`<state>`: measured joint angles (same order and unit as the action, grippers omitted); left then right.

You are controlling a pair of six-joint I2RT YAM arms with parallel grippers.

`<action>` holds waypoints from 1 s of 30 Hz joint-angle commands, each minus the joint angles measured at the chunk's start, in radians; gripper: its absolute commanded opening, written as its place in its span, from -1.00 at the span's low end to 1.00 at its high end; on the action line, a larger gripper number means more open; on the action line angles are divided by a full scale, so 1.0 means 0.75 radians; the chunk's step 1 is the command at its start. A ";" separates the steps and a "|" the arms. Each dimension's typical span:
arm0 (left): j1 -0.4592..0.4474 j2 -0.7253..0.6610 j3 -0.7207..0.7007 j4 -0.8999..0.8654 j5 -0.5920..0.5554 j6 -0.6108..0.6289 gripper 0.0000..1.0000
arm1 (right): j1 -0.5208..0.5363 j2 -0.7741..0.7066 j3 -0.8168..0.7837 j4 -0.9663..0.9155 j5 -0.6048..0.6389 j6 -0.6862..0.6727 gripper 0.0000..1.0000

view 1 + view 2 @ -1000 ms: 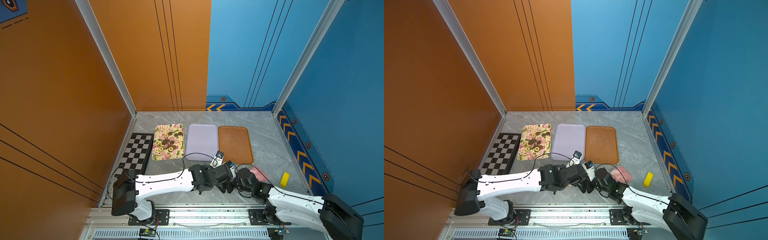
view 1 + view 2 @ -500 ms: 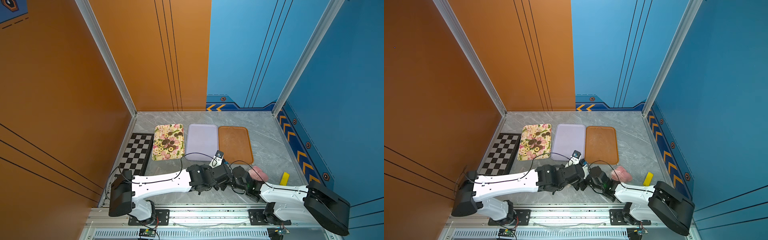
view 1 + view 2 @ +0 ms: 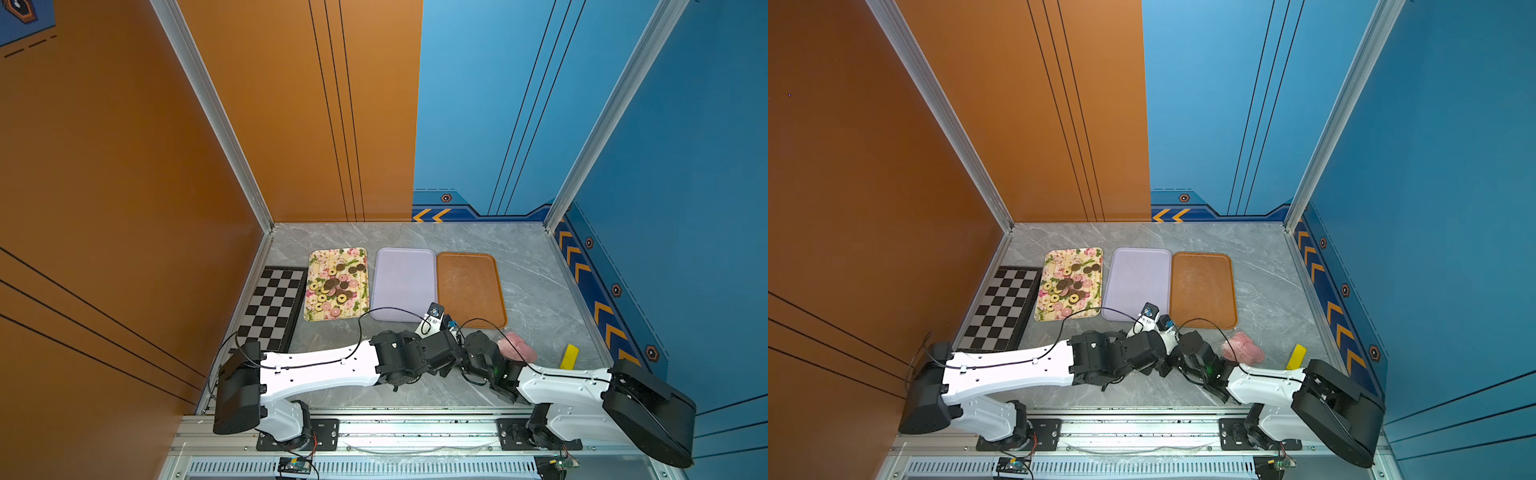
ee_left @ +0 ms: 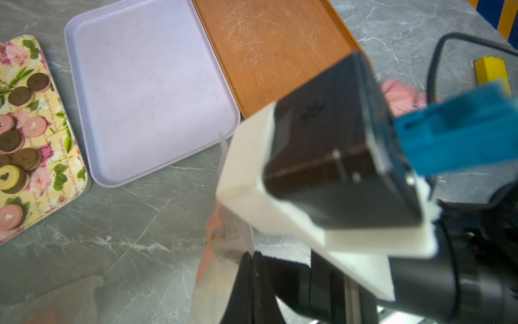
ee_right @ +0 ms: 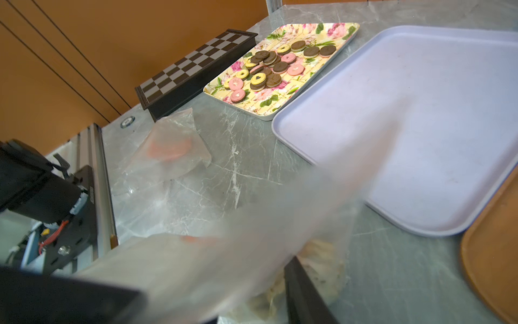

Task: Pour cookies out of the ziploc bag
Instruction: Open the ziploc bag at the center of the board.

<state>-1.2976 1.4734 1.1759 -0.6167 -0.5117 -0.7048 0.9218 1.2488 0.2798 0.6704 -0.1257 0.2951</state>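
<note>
Close to my camera I see a blurred clear ziploc bag (image 5: 246, 252) holding pale cookies (image 5: 322, 263). Farther off on the tabletop (image 5: 224, 179) lie a flat second bag (image 5: 171, 146), a lilac tray (image 5: 420, 98) and, left of it, a floral tray (image 5: 336, 30) bearing brown, pink and yellow rounds (image 5: 273, 67).

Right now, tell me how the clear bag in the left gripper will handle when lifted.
Likely floppy: the clear bag crumples at the left gripper. Probably lopsided in weight: cream cookies seem bunched at one end. Its glossy film may slip.
</note>
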 commanded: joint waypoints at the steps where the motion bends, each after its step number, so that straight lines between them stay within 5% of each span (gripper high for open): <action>1: -0.023 -0.036 -0.011 0.001 -0.026 -0.011 -1.00 | -0.006 0.029 0.042 0.053 0.008 -0.002 -0.57; 4: -0.019 -0.044 -0.013 -0.002 -0.050 -0.011 -1.00 | -0.007 0.033 0.039 0.060 0.007 0.012 -1.00; 18: 0.053 -0.160 -0.130 -0.015 -0.072 0.017 -1.00 | -0.049 -0.066 -0.059 0.011 0.009 0.009 -1.00; 21: 0.058 -0.162 -0.119 -0.014 -0.033 0.075 -0.45 | -0.048 -0.087 -0.065 -0.004 0.008 0.014 -1.00; 23: 0.059 -0.185 -0.124 -0.015 -0.040 0.099 -0.33 | -0.050 -0.099 -0.073 -0.012 0.016 0.017 -1.00; 28: 0.080 -0.354 -0.224 -0.018 -0.112 0.073 -0.24 | -0.060 -0.161 -0.077 -0.066 0.013 0.040 -0.43; 30: 0.109 -0.441 -0.294 -0.033 -0.142 0.019 -0.22 | -0.061 -0.205 -0.064 -0.103 0.012 0.068 -0.03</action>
<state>-1.2430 1.2118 1.0100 -0.6159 -0.5636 -0.6567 0.8803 1.1328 0.2337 0.6468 -0.1261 0.3164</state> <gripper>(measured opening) 0.387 0.430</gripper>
